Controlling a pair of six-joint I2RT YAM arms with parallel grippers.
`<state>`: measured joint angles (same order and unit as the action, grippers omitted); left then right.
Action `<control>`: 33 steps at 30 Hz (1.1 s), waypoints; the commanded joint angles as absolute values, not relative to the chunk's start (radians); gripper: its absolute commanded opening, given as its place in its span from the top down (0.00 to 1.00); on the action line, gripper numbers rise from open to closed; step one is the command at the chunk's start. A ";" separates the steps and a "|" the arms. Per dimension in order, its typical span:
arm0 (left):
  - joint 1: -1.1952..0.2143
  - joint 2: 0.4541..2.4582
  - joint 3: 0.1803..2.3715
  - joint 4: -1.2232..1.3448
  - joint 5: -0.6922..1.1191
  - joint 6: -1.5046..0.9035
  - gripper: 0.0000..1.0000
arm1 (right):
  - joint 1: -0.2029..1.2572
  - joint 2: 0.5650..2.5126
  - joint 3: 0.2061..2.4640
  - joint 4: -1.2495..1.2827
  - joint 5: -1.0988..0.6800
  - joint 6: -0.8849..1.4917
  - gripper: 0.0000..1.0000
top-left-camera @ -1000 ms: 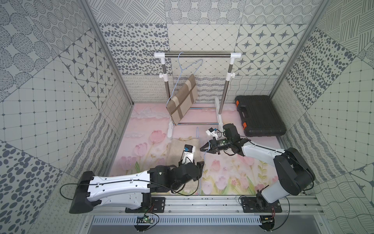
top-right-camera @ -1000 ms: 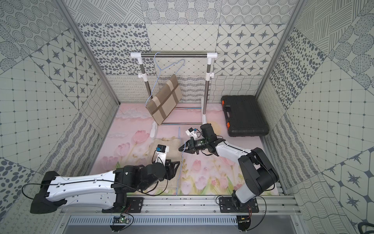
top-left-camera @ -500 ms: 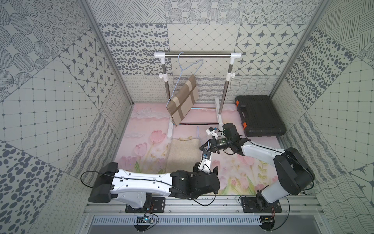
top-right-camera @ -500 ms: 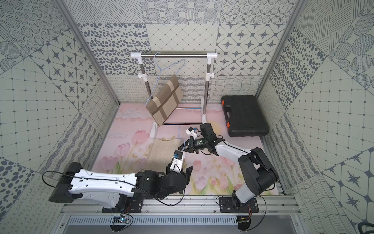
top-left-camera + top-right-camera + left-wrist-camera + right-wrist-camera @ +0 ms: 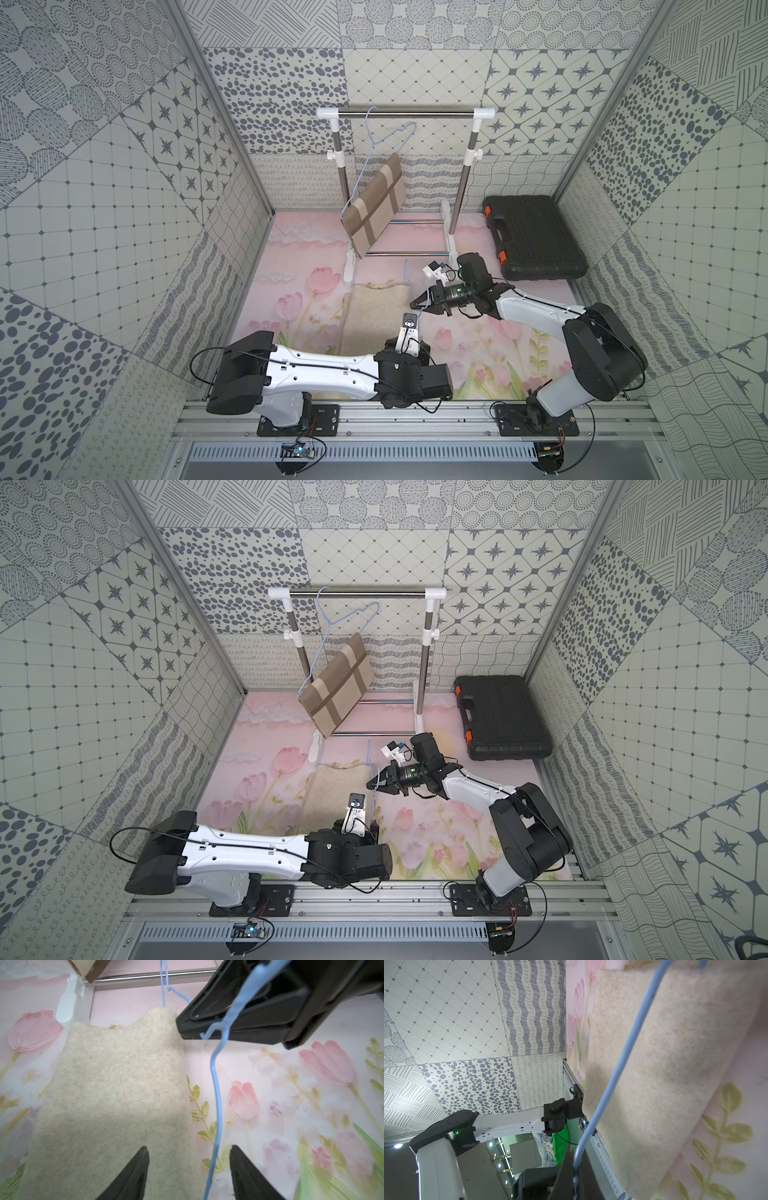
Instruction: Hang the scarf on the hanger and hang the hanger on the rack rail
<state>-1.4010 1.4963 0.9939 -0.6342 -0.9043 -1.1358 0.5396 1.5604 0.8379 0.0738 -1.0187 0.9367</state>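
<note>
The beige scarf (image 5: 372, 316) (image 5: 332, 791) lies flat on the floral mat. It is wide in the left wrist view (image 5: 116, 1095) and fills much of the right wrist view (image 5: 664, 1053). My right gripper (image 5: 417, 306) (image 5: 372, 785) (image 5: 576, 1156) is shut on a thin blue wire hanger (image 5: 216, 1084) (image 5: 623, 1059), which it holds just off the scarf's right edge. One end of the wire meets the scarf's far corner. My left gripper (image 5: 189, 1149) is open, low over the mat, its fingers straddling the scarf's right edge and the hanger wire without touching either.
A clothes rack (image 5: 405, 113) stands at the back, with a second blue hanger carrying a brown striped cloth (image 5: 376, 208). A black case (image 5: 536, 237) lies at the back right. Patterned walls close in three sides, and a metal rail runs along the front.
My left arm has turned its wrist and come lower at the scarf's right edge by the hanger wire. The right gripper has stayed put with the hanger.
</note>
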 commanded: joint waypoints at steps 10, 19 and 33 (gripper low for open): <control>-1.369 1.559 0.957 -0.388 -0.894 -1.032 0.74 | 0.547 1.534 0.850 0.087 -1.017 0.922 1.00; -1.381 1.537 0.977 -0.440 -0.923 -1.049 1.00 | 0.552 1.529 0.858 0.072 -1.012 0.908 1.00; -1.411 1.395 1.144 -0.787 -1.006 -1.153 1.00 | 0.557 1.475 0.938 -0.043 -0.986 0.854 0.27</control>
